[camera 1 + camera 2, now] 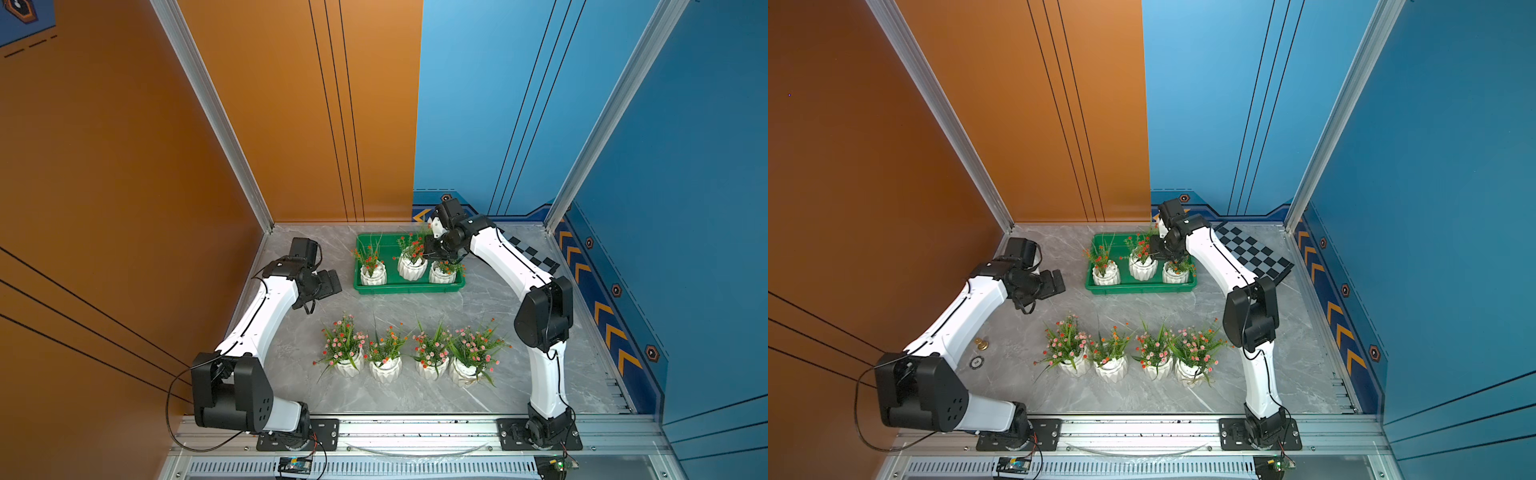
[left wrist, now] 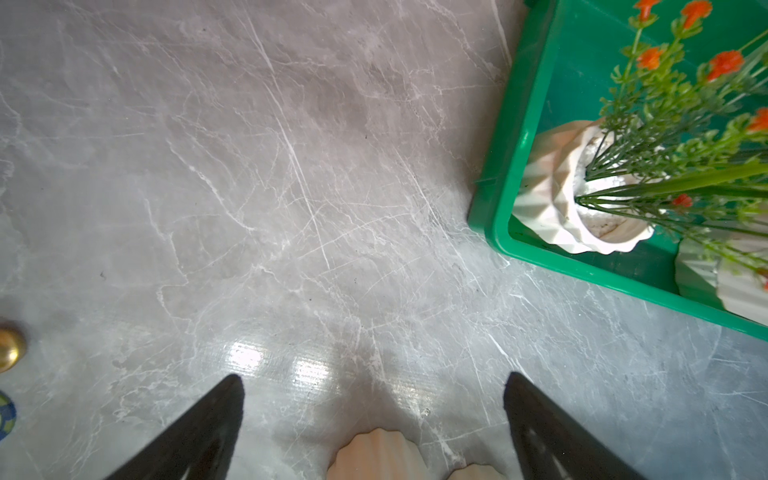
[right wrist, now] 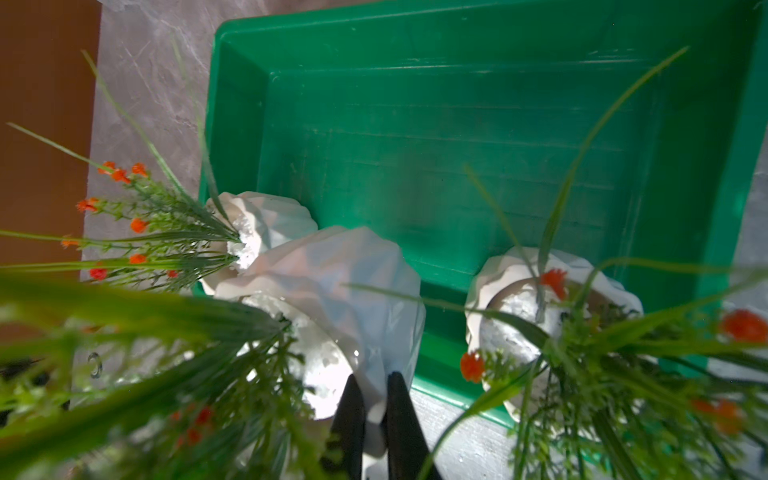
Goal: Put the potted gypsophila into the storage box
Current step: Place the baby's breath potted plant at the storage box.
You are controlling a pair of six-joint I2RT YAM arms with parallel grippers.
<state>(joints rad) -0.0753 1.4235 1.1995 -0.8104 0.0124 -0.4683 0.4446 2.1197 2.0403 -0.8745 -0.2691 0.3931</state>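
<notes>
Black fingers of the right gripper (image 3: pixel 374 380) are pinched together on the rim of a white ribbed pot of gypsophila (image 3: pixel 332 274). It is the middle one of three in a row inside the green storage box (image 1: pixel 409 289), along its near wall. The left gripper (image 2: pixel 374 376) hangs empty with its jaws spread wide over the grey marble table (image 2: pixel 291 187), just beside the box's left end. Four other potted gypsophila (image 1: pixel 385 369) stand in a row on the table, well apart from the box.

Three potted gypsophila (image 1: pixel 1143 268) are seen inside the storage box (image 1: pixel 1140 288) at frame centre. Four more pots (image 1: pixel 1112 370) are lined below.
</notes>
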